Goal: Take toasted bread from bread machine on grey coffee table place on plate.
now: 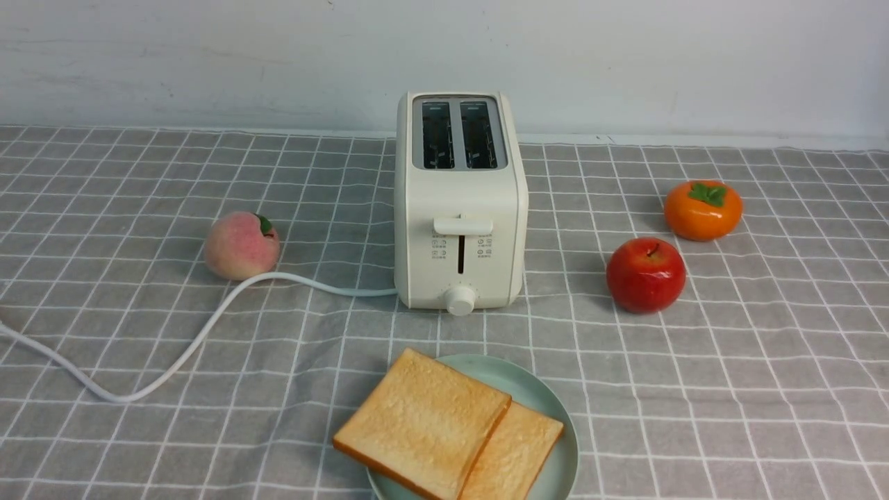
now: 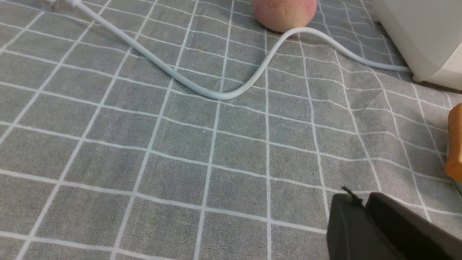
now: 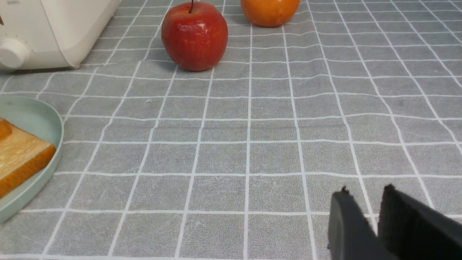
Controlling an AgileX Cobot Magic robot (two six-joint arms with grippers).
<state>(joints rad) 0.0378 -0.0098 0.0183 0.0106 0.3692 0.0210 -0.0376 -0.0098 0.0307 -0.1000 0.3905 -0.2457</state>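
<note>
While toast (image 1: 424, 423) overhangs the plate's (image 1: 531, 389) ten-o'clock rim, toaster (image 1: 462, 198) stands at twelve.
Grey cloth (image 1: 694, 396) spreads toward three. Wrist views alone catch grippers: right (image 3: 366, 191) slightly apart; left (image 2: 361, 198), shut.

The toaster (image 1: 458, 201) stands on the table (image 1: 729, 389). Before it lies the plate (image 1: 549, 410), with two slices of toast (image 1: 424, 423) on it, one partly over the other. Left of the toaster sits a peach (image 1: 242, 246); the cord (image 1: 201, 340) runs out from the toaster's left side, passing before the peach. Right of the toaster is an apple (image 1: 646, 275), with a persimmon (image 1: 703, 210) behind and further right.
</note>
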